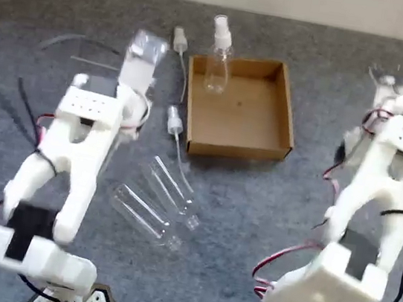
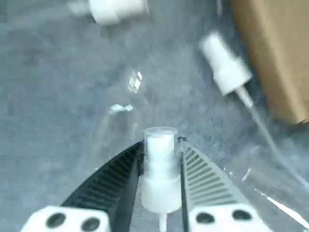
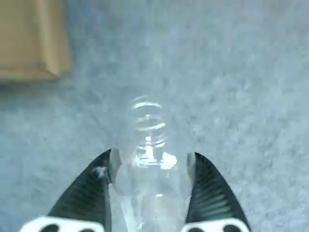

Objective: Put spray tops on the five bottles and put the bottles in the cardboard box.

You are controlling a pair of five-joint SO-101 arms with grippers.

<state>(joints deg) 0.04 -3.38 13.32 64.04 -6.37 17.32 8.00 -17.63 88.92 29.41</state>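
My left gripper is shut on a white spray top, held above a clear bottle lying on the carpet. In the high view the left gripper sits left of the cardboard box. My right gripper is shut on a clear open-necked bottle; it hovers right of the box, where the right gripper shows from above. One bottle with a top stands in the box near its far rim. Two bare bottles lie in front of the box.
Two loose spray tops with dip tubes lie on the grey carpet, one left of the box's far corner, another by its near left corner. Cables trail beside both arms. Open carpet lies between the box and the right arm.
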